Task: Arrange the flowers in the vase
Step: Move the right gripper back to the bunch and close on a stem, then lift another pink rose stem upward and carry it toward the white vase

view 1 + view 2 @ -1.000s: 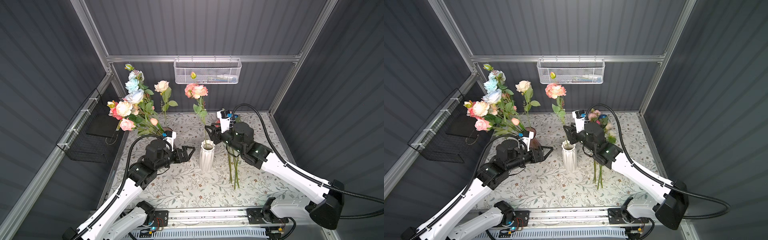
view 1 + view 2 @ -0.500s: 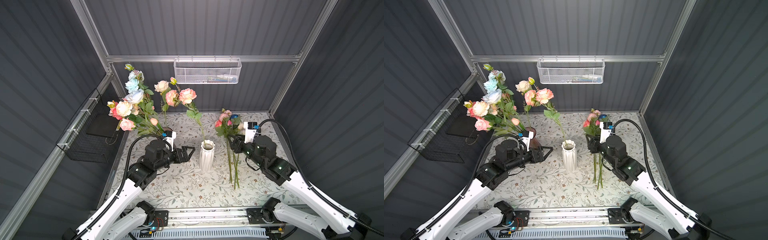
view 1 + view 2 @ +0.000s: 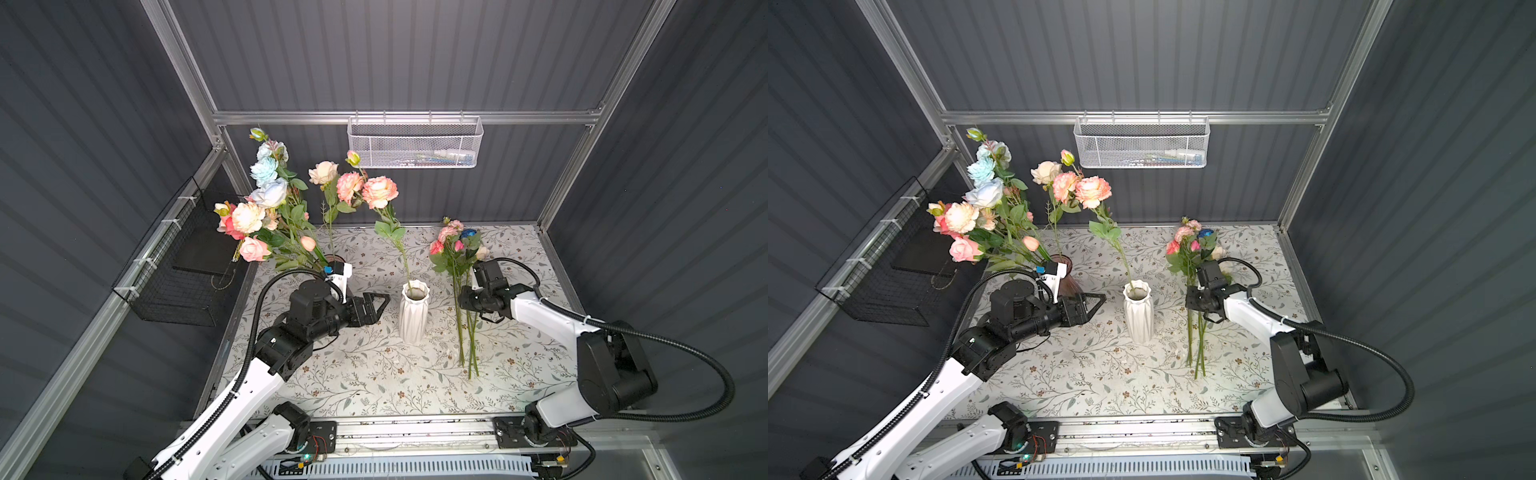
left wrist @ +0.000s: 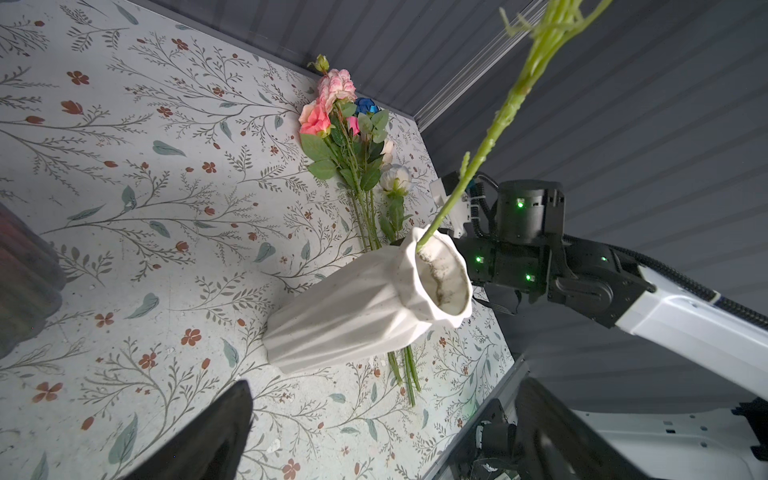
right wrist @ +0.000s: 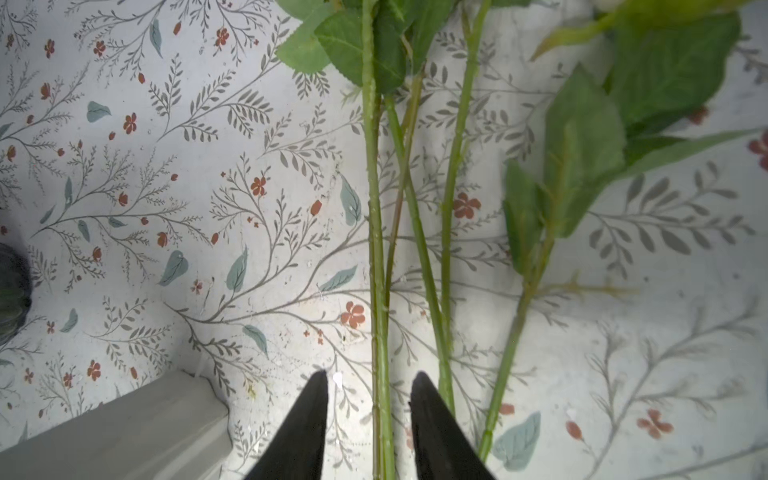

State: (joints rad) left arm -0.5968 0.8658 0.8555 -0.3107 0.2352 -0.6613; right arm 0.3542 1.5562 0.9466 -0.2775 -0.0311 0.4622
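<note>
In both top views, the peach flower (image 3: 379,192) is now left standing alone in the vase (image 3: 414,309), leaning toward 11 o'clock. A second ago it was held there, so one placement is judged done. The right gripper (image 3: 473,309) is moved to the loose flowers (image 3: 453,255) at 3 o'clock. The left gripper (image 3: 380,305), at 9 o'clock, is kept wide open.

In the right wrist view, one stem (image 5: 376,249) is straddled by parted, ungripping fingers (image 5: 307,415).

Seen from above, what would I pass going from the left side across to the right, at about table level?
In a top view: wire basket → bouquet → left gripper → white vase → loose flowers lying on the table.
</note>
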